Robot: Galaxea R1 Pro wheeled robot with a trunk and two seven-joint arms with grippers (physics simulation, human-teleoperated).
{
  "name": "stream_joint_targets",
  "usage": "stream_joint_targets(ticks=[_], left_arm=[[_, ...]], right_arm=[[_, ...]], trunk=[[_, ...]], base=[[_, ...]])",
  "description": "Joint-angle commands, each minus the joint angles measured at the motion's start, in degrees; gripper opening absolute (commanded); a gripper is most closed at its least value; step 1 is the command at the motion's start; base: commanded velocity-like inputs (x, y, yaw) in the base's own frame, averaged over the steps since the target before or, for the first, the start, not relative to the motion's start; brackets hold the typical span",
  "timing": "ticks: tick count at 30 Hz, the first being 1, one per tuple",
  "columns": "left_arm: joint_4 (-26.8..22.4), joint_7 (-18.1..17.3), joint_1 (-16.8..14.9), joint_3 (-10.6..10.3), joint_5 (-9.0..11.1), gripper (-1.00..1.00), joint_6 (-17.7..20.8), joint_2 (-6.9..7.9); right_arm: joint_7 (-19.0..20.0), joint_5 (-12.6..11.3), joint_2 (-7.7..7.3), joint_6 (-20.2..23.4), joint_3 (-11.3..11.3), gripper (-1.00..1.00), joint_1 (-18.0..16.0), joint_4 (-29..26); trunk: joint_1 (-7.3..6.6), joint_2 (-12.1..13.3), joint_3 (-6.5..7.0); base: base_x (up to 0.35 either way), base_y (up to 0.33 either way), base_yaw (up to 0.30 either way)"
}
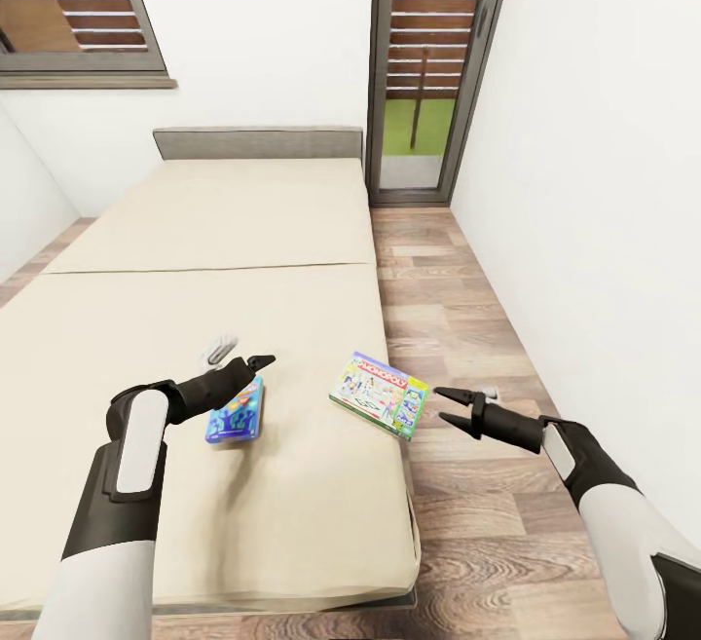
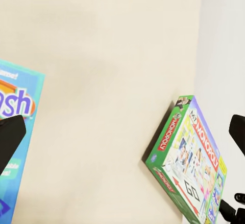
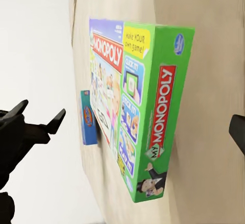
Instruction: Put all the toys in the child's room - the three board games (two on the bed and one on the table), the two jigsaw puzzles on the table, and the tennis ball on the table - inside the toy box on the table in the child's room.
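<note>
Two board games lie on the beige bed [image 1: 195, 231]. The blue cartoon-printed box [image 1: 235, 413] lies flat near the front, and my left gripper [image 1: 241, 357] hovers open just above its far end. In the left wrist view that blue box [image 2: 18, 127] sits beside one dark finger [image 2: 10, 137]. The green Monopoly box [image 1: 380, 394] rests at the bed's right edge. My right gripper [image 1: 443, 404] is open, a short gap to its right, pointing at it. The Monopoly box [image 3: 138, 111] faces the right wrist camera edge-on, with the blue box [image 3: 88, 116] beyond. The table, toy box, puzzles and tennis ball are out of view.
A grey headboard [image 1: 258, 143] ends the bed at the far wall. A strip of wood-plank floor [image 1: 458, 309] runs between the bed and the white right wall. A dark-framed glass door [image 1: 428, 75] stands at the back right, a slatted window [image 1: 83, 7] at the back left.
</note>
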Motion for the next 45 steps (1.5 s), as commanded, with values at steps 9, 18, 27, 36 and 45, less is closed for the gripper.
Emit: stream_joint_targets(ticks=[9,18,27,36,45], left_arm=[[-0.1,0.5,0.0,0.1,0.6,1.0,0.3,-0.05],[-0.1,0.4,0.0,0.1,0.6,1.0,0.3,-0.05],[-0.1,0.4,0.0,0.1,0.6,1.0,0.3,-0.05],[-0.1,0.3,0.0,0.1,0.6,1.0,0.3,-0.05],[-0.1,0.3,0.0,0.1,0.6,1.0,0.3,-0.05]], right_arm=[[-1.4,-0.4,-0.12,0.3,-3.0,1.0,-0.1,0.0],[-3.3,-0.6,-0.16,0.3,-4.2,1.0,-0.1,0.0],[-3.9,-0.6,-0.17,0.3,-4.5,1.0,-0.1,0.0],[-4.1,-0.6,-0.22,0.3,-4.6,1.0,-0.1,0.0],[-4.2,-0.6,-0.36,0.3,-4.6,1.0,-0.1,0.0]], trunk=[[-0.01,0.0,-0.04],[-0.01,0.0,-0.04],[-0.01,0.0,-0.04],[-0.01,0.0,-0.04],[-0.01,0.0,-0.04]], base=[[0.0,0.0,0.037],[0.0,0.0,0.071],[0.0,0.0,0.119],[0.0,0.0,0.178],[0.0,0.0,0.091]])
